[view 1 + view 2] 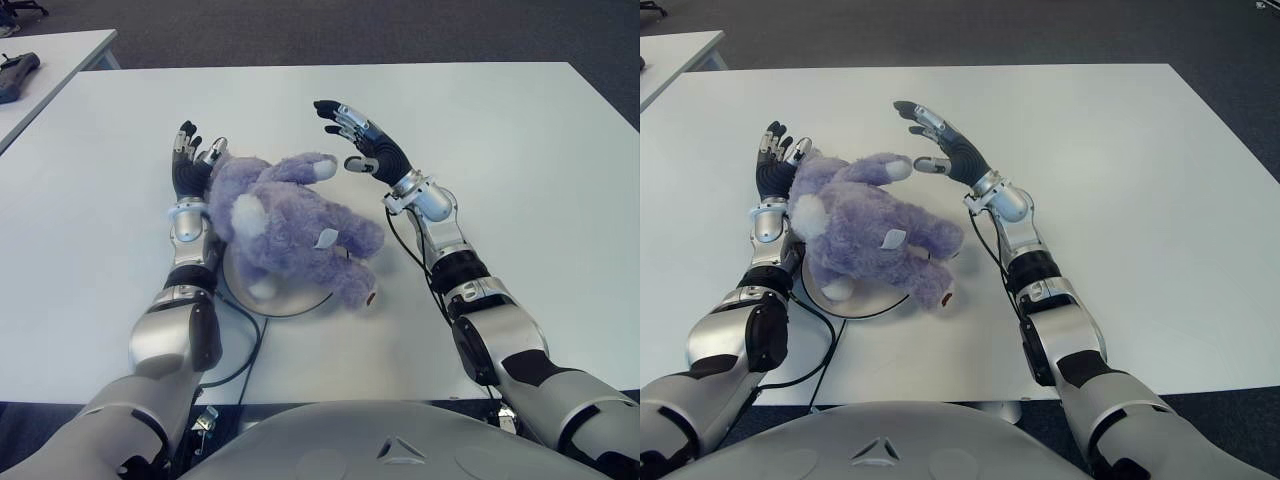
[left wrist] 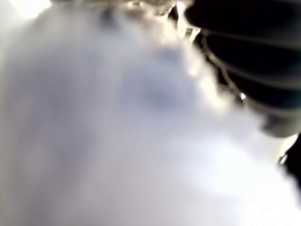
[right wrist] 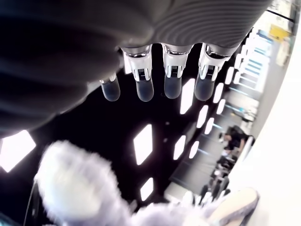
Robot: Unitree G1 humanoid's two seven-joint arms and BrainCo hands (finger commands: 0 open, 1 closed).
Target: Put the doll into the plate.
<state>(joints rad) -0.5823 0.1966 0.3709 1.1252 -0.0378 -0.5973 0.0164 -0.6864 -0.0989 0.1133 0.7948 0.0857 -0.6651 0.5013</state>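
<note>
A purple plush doll [image 1: 290, 225] lies across a round white plate [image 1: 297, 301] near the table's front, with its legs hanging over the plate's right rim. My left hand [image 1: 193, 162] stands against the doll's left side with its fingers straight, holding nothing. Purple fur [image 2: 117, 132] fills the left wrist view. My right hand [image 1: 347, 137] hovers just right of the doll's raised paw [image 1: 322, 168], apart from it. Its fingers [image 3: 143, 87] are spread and grip nothing.
The white table [image 1: 520, 160] stretches bare to the right and the back. A black cable [image 1: 243, 352] runs from the plate's front towards my left arm. A second table with a dark object [image 1: 16, 76] stands at the far left.
</note>
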